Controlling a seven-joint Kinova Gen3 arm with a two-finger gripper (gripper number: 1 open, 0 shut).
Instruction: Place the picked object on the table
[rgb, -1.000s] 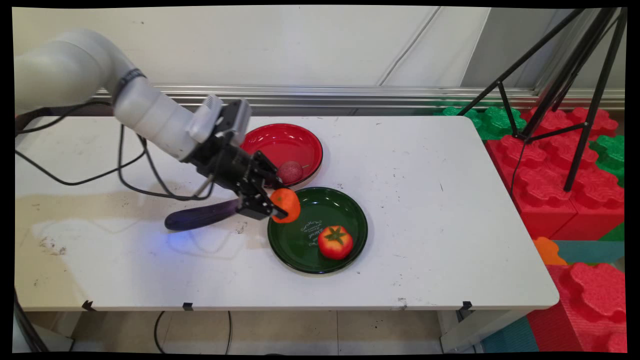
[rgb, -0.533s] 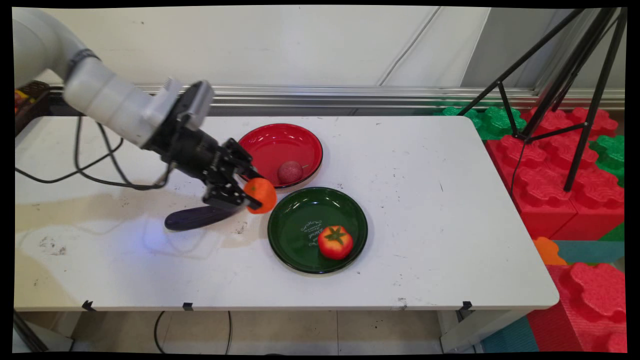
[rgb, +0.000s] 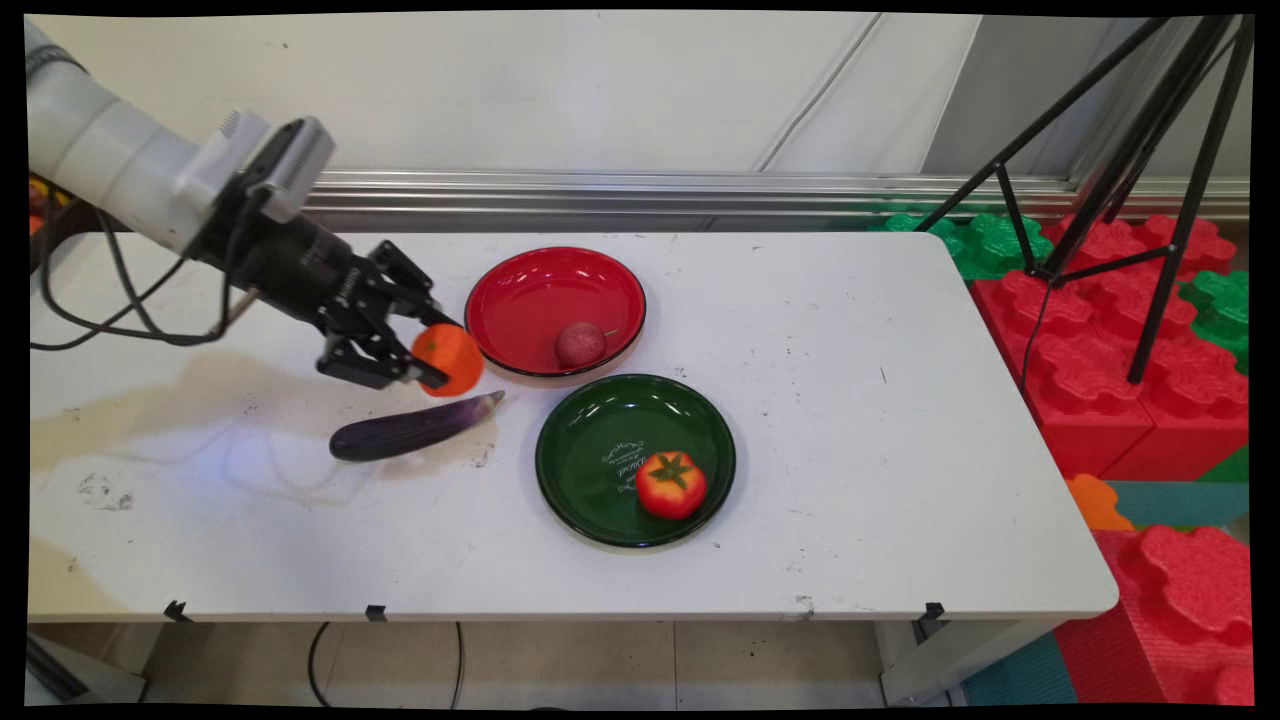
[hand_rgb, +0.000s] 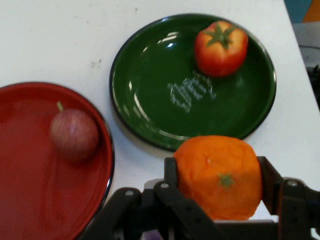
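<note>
Pinching an orange (rgb: 449, 359), the gripper (rgb: 420, 354) is hanging above the table (rgb: 900, 420), just left of the red plate (rgb: 520, 290), which is holding a reddish fruit (rgb: 580, 344). Nearer the camera, an eggplant (rgb: 412, 428) is lying lengthwise, and a green plate (rgb: 600, 440) is carrying a tomato (rgb: 670, 484).

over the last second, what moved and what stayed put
The gripper, shut on the orange, carried it from over the green plate's left rim back left and up. Eggplant, tomato, red plate and its dark red fruit stayed put.
</note>
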